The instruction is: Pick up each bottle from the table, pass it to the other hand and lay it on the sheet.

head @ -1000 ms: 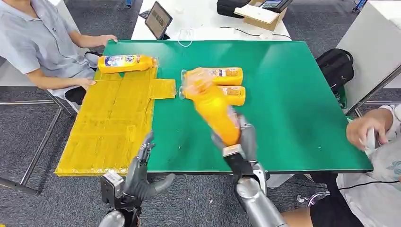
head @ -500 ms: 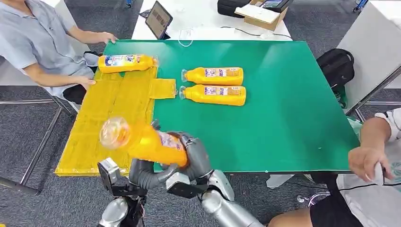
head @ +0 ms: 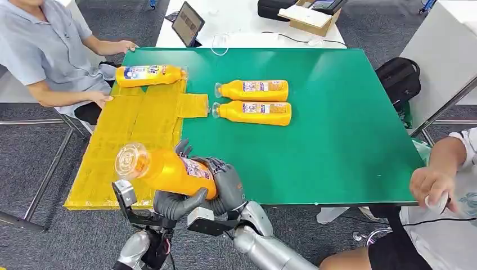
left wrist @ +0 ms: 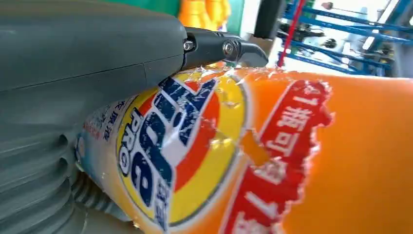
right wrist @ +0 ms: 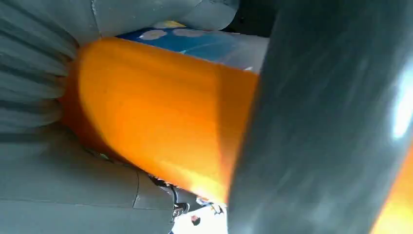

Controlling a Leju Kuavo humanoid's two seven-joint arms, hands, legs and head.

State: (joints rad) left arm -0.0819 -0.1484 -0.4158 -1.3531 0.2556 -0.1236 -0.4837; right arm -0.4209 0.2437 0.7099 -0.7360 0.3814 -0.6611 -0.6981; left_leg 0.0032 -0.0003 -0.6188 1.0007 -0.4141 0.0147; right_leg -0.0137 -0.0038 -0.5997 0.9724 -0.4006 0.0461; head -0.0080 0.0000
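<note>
Held bottle (head: 169, 169) lies roughly level in the air over the near edge of the table (head: 349, 135), cap end (head: 133, 159) out over the sheet's (head: 129, 146) near corner. Both hands are on it: right hand (head: 226, 185) wraps the base end, left hand (head: 179, 201) cups it from beneath, thumb under the belly. Reads as mid hand-over; level carry suits a lying-down placement on the sheet. Whether the left has a real grip or merely supports is not clear; left wrist view shows its thumb (left wrist: 87, 44) lying along the label (left wrist: 165, 146) only. Right wrist view is orange body and grey blur, fingers hard to sort. Two bottles (head: 253, 101) lie side by side mid-table, beyond the held bottle; one bottle (head: 149, 75) rests at the sheet's far end. Left fingers largely hidden behind the held bottle. People sit at both table ends, cropped by the frame.
</note>
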